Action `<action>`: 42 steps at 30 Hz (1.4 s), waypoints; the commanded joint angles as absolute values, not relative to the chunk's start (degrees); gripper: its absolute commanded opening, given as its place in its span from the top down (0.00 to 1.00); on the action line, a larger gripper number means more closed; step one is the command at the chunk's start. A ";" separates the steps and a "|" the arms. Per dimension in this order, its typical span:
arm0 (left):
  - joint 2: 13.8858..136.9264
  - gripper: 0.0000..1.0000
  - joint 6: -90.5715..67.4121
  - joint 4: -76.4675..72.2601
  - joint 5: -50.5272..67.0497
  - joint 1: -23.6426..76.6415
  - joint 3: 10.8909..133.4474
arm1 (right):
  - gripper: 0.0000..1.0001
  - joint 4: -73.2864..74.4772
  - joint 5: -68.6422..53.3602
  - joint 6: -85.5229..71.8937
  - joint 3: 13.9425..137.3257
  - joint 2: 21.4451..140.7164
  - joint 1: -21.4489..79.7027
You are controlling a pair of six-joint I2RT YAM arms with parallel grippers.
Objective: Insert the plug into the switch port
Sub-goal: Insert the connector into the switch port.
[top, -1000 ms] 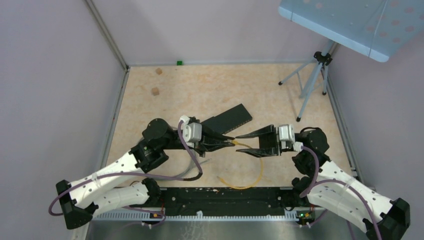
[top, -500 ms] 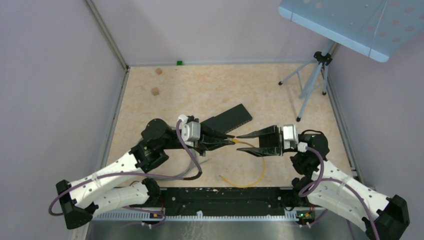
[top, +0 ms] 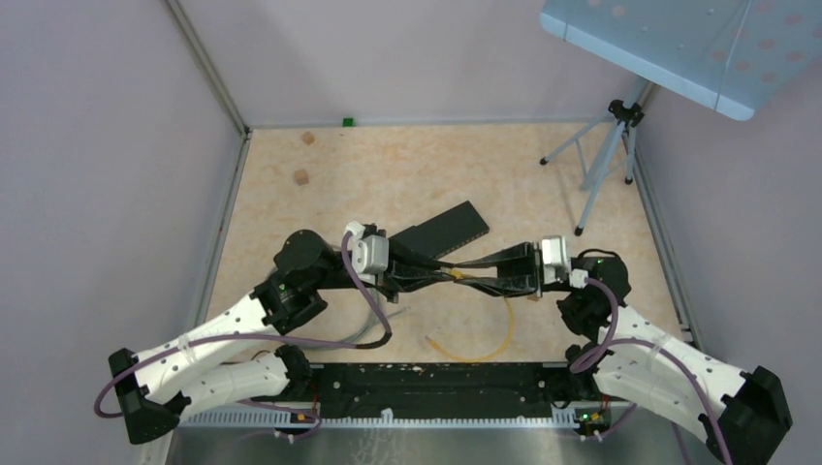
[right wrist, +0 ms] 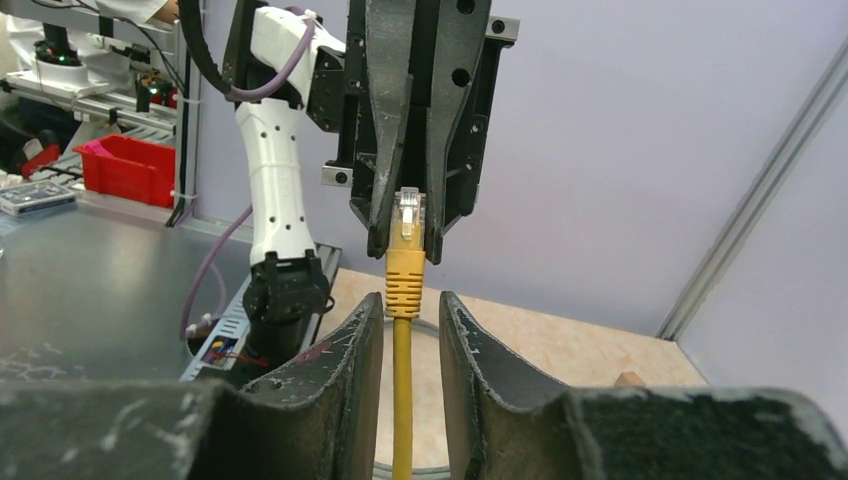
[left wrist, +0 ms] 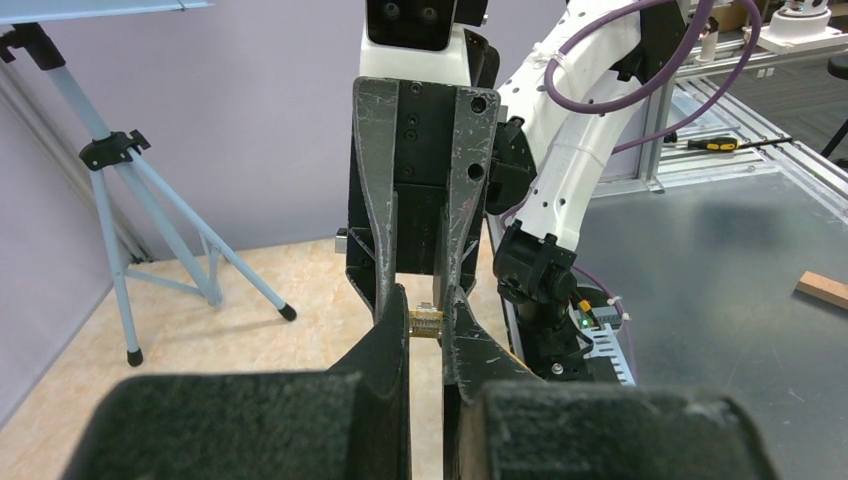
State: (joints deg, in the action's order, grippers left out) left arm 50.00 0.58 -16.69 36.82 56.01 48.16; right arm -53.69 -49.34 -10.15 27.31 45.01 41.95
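Plug (right wrist: 405,215) of clear plastic is pinched between the tips of the left gripper (left wrist: 425,328), whose jaws are pressed together on it. It is held off the desk (top: 388,174), near the switch (top: 441,231), on the side toward the arm bases. The switch, a flat black box, is laid slantwise on the desk and is touched by neither arm. The right gripper (right wrist: 410,300) is set head-on to the left one, its jaws narrowly spread to either side of the yellow cable (right wrist: 402,400) just behind the plug — a sliver of gap is seen on each side, so no pinch is shown. The rest of the cable is looped on the desk, nearer the bases than the switch. A small wooden block (top: 301,177) is seen well beyond the switch, toward the far left.
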 commanded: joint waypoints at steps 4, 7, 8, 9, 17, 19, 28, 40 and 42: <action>49.55 1.00 0.44 -18.89 37.41 56.21 48.76 | 0.97 -56.22 -49.58 -9.98 27.06 44.78 42.38; 49.10 0.76 0.09 -18.46 35.81 56.25 48.67 | 1.00 -54.52 -49.26 -9.33 27.32 44.74 42.44; 48.87 0.54 0.09 -18.14 34.68 56.24 48.61 | 1.00 -53.79 -48.33 -9.32 27.40 44.62 42.46; 48.67 0.35 0.09 -17.57 33.15 56.25 48.65 | 1.00 -52.83 -47.10 -9.44 27.46 44.38 42.41; 49.24 0.01 -6.10 -6.58 11.69 55.36 52.29 | 1.00 -34.40 -24.59 -9.48 25.14 38.72 42.38; 51.55 0.01 -7.97 -4.37 10.84 53.43 53.09 | 1.00 -31.76 -15.89 -10.28 22.41 37.68 42.42; 64.53 0.01 -12.18 -16.11 19.72 35.58 45.99 | 1.00 -33.54 1.19 -9.76 9.61 42.30 42.45; 99.16 0.01 -3.81 -17.84 28.65 30.33 63.62 | 1.00 -27.85 8.67 -15.03 16.56 59.89 42.44; 102.78 0.01 -5.64 -20.91 31.60 28.68 64.93 | 1.00 -25.07 9.74 -15.49 19.32 62.87 42.45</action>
State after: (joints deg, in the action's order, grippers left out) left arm 98.32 -5.41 -15.20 24.69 31.48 59.88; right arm -27.83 5.37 -13.10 12.49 58.76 42.00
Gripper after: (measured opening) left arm 0.987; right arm 0.031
